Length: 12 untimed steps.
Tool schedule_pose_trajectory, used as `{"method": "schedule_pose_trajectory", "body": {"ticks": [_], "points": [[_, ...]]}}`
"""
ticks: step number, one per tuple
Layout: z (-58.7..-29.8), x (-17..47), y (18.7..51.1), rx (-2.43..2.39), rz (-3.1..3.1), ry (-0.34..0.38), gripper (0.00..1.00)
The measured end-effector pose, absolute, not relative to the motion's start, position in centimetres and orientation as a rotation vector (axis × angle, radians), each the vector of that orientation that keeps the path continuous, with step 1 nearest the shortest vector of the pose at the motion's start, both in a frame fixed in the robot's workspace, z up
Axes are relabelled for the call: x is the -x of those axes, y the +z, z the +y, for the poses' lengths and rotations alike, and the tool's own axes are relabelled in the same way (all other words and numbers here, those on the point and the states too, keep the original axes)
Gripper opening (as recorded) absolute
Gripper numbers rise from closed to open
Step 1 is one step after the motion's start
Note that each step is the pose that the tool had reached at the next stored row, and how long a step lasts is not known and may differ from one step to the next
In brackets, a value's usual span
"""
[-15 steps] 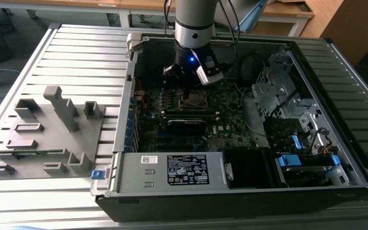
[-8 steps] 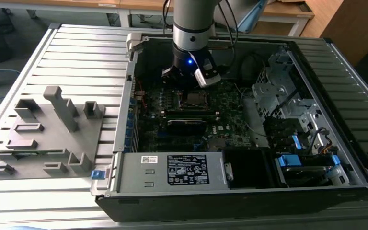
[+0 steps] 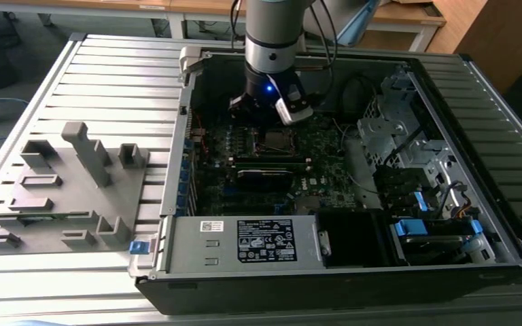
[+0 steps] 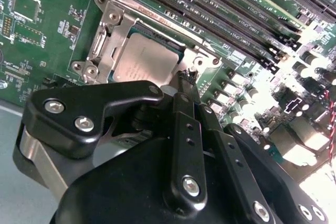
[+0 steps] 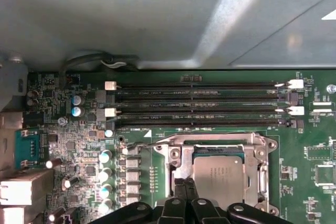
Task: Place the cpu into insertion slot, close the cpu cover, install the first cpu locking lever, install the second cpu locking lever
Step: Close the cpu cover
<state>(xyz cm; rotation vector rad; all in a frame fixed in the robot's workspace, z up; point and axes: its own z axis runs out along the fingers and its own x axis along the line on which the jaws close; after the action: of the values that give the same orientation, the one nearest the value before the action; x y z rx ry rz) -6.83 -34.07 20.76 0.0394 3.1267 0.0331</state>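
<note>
The cpu (image 5: 223,174) lies flat in the insertion slot (image 3: 274,139) on the motherboard (image 5: 310,129), with its dull metal top facing up toward the gripper (image 5: 185,184). The cpu cover (image 5: 210,141) lies down around it, and the chip top shows through the square cut-out.

Position relative to the gripper:
- In both wrist views the fingertips stand at the cover's edge, by one corner of the cpu. They are low and near the frame; contact cannot be confirmed.
- The cpu lies just beside the fingertips and below them, on the side away from the row of capacitors (image 5: 105,174).
- The memory slots (image 5: 199,103) lie beyond the socket, well apart from the fingertips.
- The cpu is square and has no long axis. Its edges run parallel to the memory slots.

Gripper state: both fingers are drawn together with no gap visible at the tips, and nothing can be seen held between them.

Only one arm is fitted. In the exterior view it reaches down into the computer case (image 3: 242,238), directly above the socket area.
</note>
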Motion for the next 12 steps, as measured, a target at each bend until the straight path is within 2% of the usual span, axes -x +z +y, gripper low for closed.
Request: {"method": "schedule_pose_trajectory", "body": {"ticks": [12], "points": [[-34.06,7.06,20.28,-0.021,3.126,0.056,0.11]]}}
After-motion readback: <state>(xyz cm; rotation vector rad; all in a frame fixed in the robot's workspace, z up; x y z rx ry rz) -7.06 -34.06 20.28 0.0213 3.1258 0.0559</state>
